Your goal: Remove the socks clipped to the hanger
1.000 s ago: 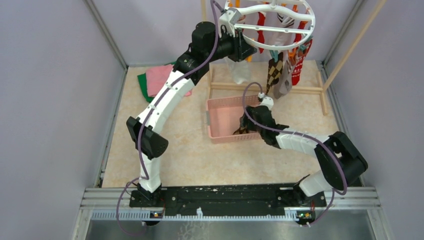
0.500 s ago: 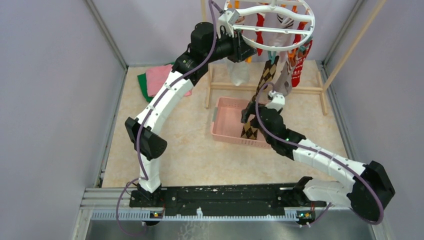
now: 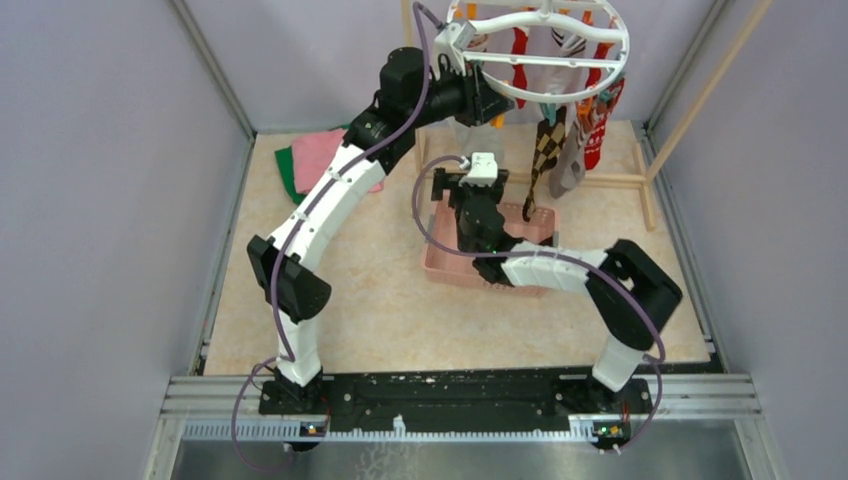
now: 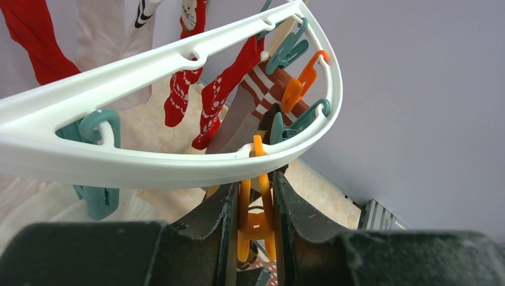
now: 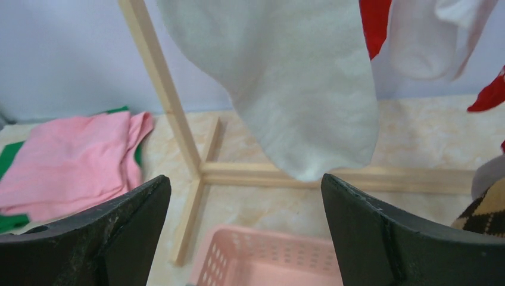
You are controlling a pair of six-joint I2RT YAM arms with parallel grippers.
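Observation:
The hanger (image 3: 540,45), a white ring with orange and teal clips, hangs at the back. My left gripper (image 3: 497,103) is at its near rim, shut on an orange clip (image 4: 256,208) below the ring (image 4: 178,161). Red socks (image 4: 217,98), a brown argyle sock (image 3: 545,150), a grey sock (image 3: 570,172) and a whitish sock (image 3: 480,140) hang from it. My right gripper (image 3: 470,172) is open above the pink basket (image 3: 445,265) with nothing between its fingers. In the right wrist view the whitish sock (image 5: 298,89) hangs just beyond and above that gripper (image 5: 245,196).
A light wooden rack frame (image 5: 172,107) stands behind the pink basket (image 5: 280,256). Folded pink and green cloths (image 3: 320,160) lie at the back left. Grey walls close in both sides. The argyle sock's toe (image 3: 530,210) dangles at the basket's far rim.
My right gripper opened wide, lost the argyle sock and swung left and back toward the whitish sock. The argyle sock now hangs loose from the hanger. The left arm stayed put.

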